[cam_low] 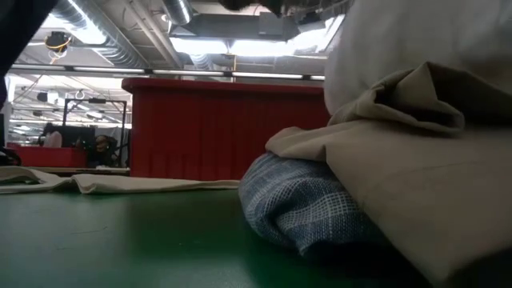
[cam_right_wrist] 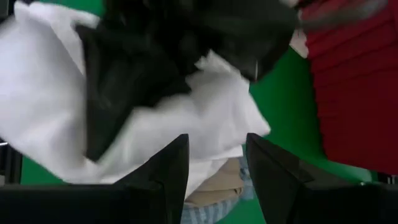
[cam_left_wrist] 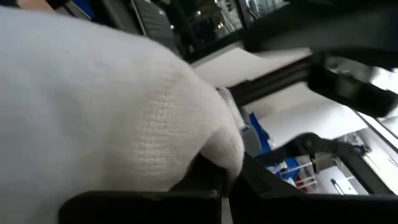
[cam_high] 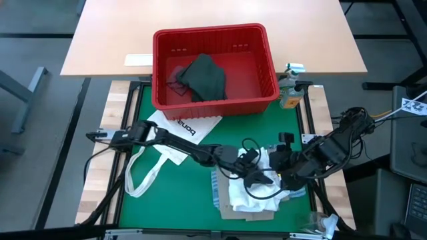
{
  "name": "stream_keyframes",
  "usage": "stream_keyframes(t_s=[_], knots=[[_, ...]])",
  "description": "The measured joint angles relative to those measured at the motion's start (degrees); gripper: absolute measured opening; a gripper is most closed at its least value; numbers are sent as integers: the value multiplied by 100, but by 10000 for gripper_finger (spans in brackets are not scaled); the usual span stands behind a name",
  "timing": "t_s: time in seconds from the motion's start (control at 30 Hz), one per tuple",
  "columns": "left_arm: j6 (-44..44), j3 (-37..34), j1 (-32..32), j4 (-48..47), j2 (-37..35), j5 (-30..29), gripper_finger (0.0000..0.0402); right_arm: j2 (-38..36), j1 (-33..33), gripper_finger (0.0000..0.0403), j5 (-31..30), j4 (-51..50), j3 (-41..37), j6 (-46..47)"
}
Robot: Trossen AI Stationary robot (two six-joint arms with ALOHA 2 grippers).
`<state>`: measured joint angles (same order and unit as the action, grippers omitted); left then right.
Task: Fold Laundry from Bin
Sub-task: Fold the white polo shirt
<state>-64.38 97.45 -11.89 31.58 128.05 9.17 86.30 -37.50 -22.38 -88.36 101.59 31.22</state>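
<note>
Green desk (cam_high: 187, 200): one red bin (cam_high: 215, 67), two garments inside. Left end effector (cam_high: 261, 177) clamped on white shirt (cam_high: 257, 195); right end effector (cam_high: 283, 175) apart, beside it.

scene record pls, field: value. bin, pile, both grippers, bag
bin: red slotted plastic basket at the table's far side, holding a dark green-grey top and a mauve-grey garment
pile: white knit shirt over a tan shirt and a blue-striped cloth, on the green mat
left gripper: shut on the white knit shirt
right gripper: open, at the pile's right edge
bag: white tote bag flat, left of the pile
</note>
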Motion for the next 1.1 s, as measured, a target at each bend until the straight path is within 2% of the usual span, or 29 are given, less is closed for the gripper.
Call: stream_keyframes(t_s=[0.23,0.53,0.63,0.77,0.87,1.1], knots=[[28,442,233,19,525,-110,8,2,0,160,3,-7,-3,0],[236,483,224,14,704,-918,10,2,0,160,5,-4,-4,0],[595,483,162,51,704,-1027,10,2,0,160,5,-4,-4,0],[811,483,77,123,704,-992,19,2,0,160,7,-2,-4,0],[844,483,72,108,704,-693,35,4,0,160,7,23,-6,0],[1280,483,43,116,704,-555,92,4,0,160,7,61,-6,0]])
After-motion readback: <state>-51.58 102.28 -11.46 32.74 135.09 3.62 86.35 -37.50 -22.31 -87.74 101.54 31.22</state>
